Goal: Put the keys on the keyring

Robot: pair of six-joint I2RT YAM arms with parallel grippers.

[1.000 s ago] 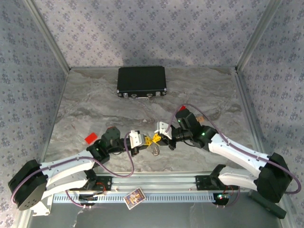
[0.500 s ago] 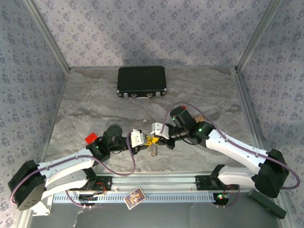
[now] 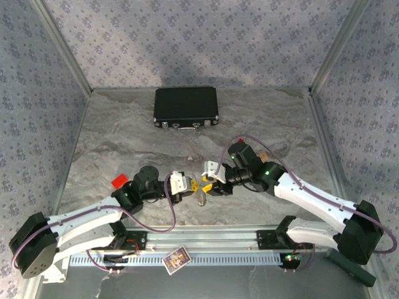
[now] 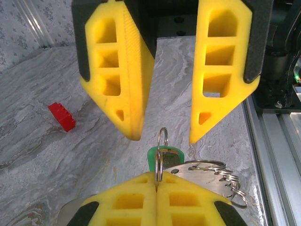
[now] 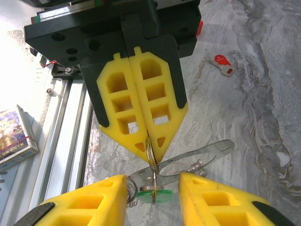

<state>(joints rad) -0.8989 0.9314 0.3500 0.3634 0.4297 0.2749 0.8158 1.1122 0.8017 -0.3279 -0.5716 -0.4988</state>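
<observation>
— Where is the keyring?

— It stands upright in the left gripper (image 4: 156, 175). The yellow fingers are pressed flat together on the lower part of the thin metal keyring (image 4: 162, 141). A green key (image 4: 165, 157) hangs on it just past the fingertips. A bunch of small silvery rings (image 4: 225, 175) trails off to one side.

— And the other one?

— The right gripper (image 5: 153, 179) faces it tip to tip. Its jaws are parted a moderate way and grip nothing. The loop reaches toward that gap, but I cannot tell whether it sits between the fingertips.

— How much room is there around them?

— Both work well above the table (image 3: 124, 137), close to its near edge and just beyond the metal rail (image 3: 212, 235). A red block (image 3: 118, 181) lies just beside the left arm. A red key (image 5: 224, 64) lies on the stone, apart from both grippers. The black case (image 3: 186, 107) sits well apart near the far edge, with bare stone in between. Patterned walls (image 3: 206, 43) close off the left, right and back sides.
</observation>
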